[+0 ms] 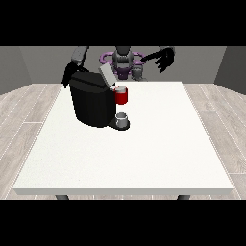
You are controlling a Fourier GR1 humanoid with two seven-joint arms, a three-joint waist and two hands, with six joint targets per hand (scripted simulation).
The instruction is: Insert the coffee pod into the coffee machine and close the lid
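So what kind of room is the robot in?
Hard to say; probably a plain test room. There is one big white table, a wood-look floor and bare grey walls, with a coffee machine and a small grey mug on the table.

Robot sits small at top centre, torso facing fwd. Arm at view's left bends down from the shoulder; its black hand (67, 77) hangs low by that side, partly hidden, finger pose unclear. Arm at view's right reaches down from above the picture's top edge; its hand (165, 59) is up in the air, fingers spread and relaxed, pointing downward.
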